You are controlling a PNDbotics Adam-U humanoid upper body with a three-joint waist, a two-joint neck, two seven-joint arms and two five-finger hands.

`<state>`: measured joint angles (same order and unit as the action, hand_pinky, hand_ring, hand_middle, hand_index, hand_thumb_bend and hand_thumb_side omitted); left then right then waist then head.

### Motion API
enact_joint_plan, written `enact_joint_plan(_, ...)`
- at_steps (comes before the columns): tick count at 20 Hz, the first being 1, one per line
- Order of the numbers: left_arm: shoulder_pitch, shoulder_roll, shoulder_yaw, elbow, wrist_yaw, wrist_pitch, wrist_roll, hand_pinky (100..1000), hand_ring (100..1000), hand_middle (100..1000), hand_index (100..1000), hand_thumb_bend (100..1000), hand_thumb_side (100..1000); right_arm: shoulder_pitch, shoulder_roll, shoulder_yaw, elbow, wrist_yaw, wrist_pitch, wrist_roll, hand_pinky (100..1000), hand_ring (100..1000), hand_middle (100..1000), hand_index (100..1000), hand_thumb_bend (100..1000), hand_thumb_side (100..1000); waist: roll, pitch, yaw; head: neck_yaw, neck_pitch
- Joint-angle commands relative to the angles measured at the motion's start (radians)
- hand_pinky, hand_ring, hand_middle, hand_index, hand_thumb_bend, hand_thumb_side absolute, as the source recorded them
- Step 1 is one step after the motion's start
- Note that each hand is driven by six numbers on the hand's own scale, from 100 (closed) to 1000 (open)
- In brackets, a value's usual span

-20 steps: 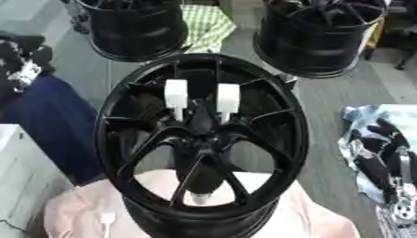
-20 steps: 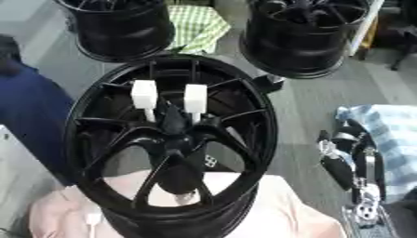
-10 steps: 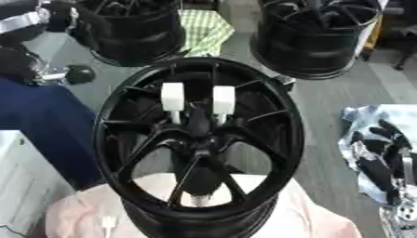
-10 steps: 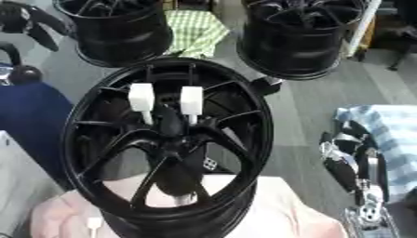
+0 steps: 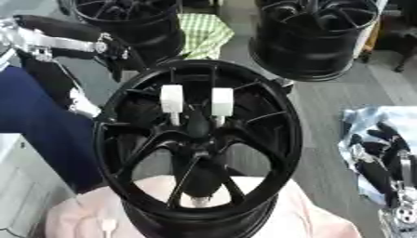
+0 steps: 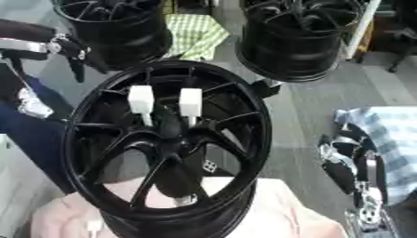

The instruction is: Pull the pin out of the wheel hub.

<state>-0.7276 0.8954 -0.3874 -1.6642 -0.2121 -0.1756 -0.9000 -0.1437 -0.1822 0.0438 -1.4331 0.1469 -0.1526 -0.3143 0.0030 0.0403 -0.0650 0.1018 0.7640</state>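
Pins [image 5: 196, 101] stand in the wheel hub [image 5: 195, 139]; right hand [image 5: 383, 158] rests open; left hand's [image 5: 122, 58] fingers unclear.

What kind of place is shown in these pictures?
Probably a workshop or a test area for car wheels. A black wheel hub with two white pins stands on a pink cloth, two more black wheels stand on the grey floor behind, and the robot's left hand reaches in.
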Motion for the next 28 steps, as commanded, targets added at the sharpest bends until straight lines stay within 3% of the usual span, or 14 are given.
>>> enact_joint_plan(1, -0.049, -0.024, -0.034, 0.053, -0.054, -0.031, -0.007, 699, 625, 840, 919, 542, 475, -0.008, -0.023, 0.001, -0.010, 0.005, -0.003, 0.002, 724, 663, 741, 880, 266, 297, 0.000, -0.015, 0.002, -0.004, 0.006)
enact_joint_plan(11, -0.132, -0.134, -0.064, 0.162, -0.184, -0.064, 0.004, 701, 634, 870, 934, 537, 493, -0.005, -0.021, 0.003, -0.008, 0.004, -0.003, 0.004, 724, 663, 741, 880, 265, 297, -0.003, -0.019, 0.003, -0.006, 0.006)
enact_joint_plan(28, -0.162, -0.244, -0.087, 0.297, -0.325, -0.075, 0.071, 743, 697, 842, 915, 532, 486, -0.003, -0.017, 0.006, -0.008, 0.000, -0.008, 0.007, 724, 663, 741, 880, 263, 297, -0.001, -0.016, -0.012, -0.001, 0.006)
